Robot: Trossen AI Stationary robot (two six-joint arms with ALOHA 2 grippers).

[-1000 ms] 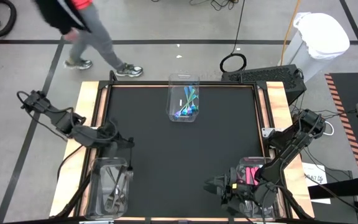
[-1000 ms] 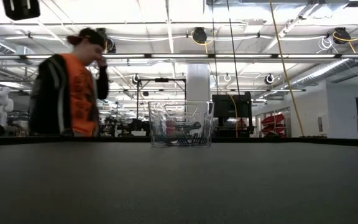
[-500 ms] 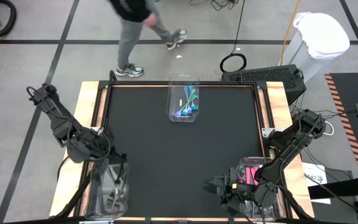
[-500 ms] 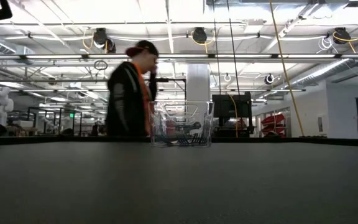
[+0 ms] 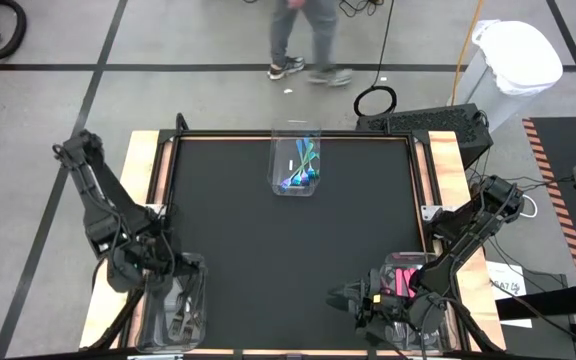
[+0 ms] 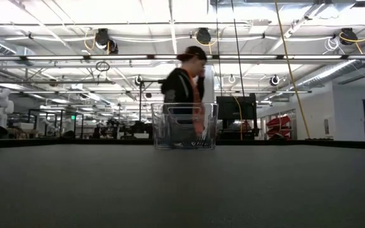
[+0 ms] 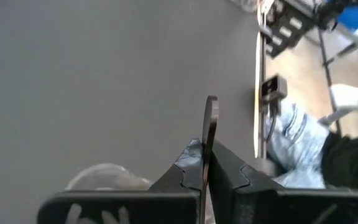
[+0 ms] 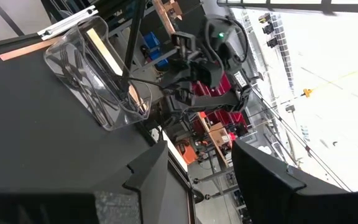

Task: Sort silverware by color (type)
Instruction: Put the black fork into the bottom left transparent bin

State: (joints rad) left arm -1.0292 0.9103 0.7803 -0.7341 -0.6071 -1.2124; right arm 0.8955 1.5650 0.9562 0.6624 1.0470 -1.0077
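Inspecting the worktop from above, we find the silverware in three clear bins. Teal-handled pieces lie in the bin at 12 o'clock, against the far edge. Dark grey pieces lie in the bin at 7 o'clock. Pink-handled pieces lie in the bin at 5 o'clock.

We note the left tool above the 7 o'clock bin with its jaws closed on a thin dark utensil, which stands out past the fingertips in the left wrist view.

We note the right tool low at 5 o'clock, just beside the pink bin, fingers parted and holding nothing.

A person stands beyond the far edge.
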